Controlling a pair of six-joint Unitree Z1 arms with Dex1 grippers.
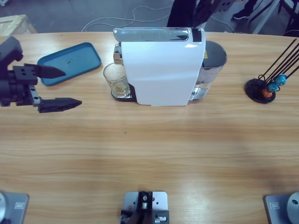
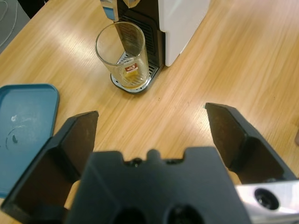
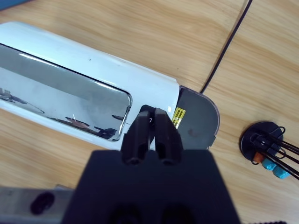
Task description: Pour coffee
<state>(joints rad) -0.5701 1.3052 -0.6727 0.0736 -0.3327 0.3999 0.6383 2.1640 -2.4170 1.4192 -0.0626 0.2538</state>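
The left tool (image 1: 60, 88) hovers wide open, holding nothing, beside a blue tray (image 1: 70, 63) — the empty glass (image 1: 117, 80) sits under the machine's spout. The right tool (image 3: 150, 130), pinched closed and empty, hangs above the machine.

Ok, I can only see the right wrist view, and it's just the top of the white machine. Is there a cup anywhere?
Observer: Yes, a clear glass stands at the front of the coffee machine, on its drip grate.
Operator: Is anything in it?
Observer: No, it's empty.
Operator: Where's the other tool?
Observer: The left tool is open, apart from the glass and pointing towards it, next to a blue tray.
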